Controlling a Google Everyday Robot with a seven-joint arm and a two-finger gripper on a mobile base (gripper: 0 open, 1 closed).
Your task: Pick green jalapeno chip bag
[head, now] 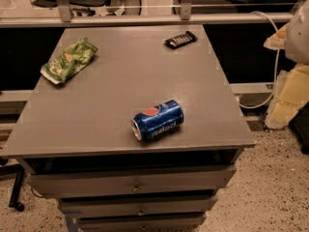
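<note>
The green jalapeno chip bag [68, 60] is a crinkled light-green bag with a red-and-yellow logo. It lies flat near the far left corner of the grey tabletop [120, 86]. My gripper [289, 98] shows as pale, yellowish arm parts at the right edge of the view. It is off the table's right side and above tabletop height, far from the bag. Nothing is in contact with the bag.
A blue Pepsi can [158, 119] lies on its side near the table's front middle. A small black object [180, 39] lies at the far right. Drawers [133, 182] sit under the top. A white cable [270, 81] hangs at the right. A metal rail [145, 18] runs behind.
</note>
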